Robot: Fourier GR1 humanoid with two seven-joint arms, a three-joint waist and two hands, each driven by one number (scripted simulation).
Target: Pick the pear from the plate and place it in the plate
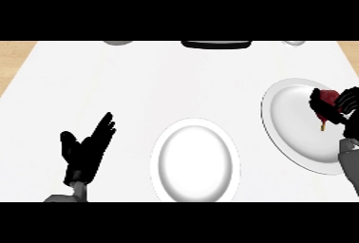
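My right hand [342, 105] is over the white plate at the right [294, 137], its black fingers curled round the pear [325, 101]. The pear is dark red and smooth, and most of it is hidden in my grasp; a thin brownish stem pokes down from it toward the plate's glossy surface. I cannot tell whether the fruit touches the plate or hangs just above it. That plate is round with a broad flat rim, and its far side runs off past my forearm. A second white plate [195, 161], smooth with a shallow well, lies near the front middle of the pale counter [140, 80], apart from the first. My left hand [88, 149] rests at the lower left, fingers straight and spread upward, holding nothing.
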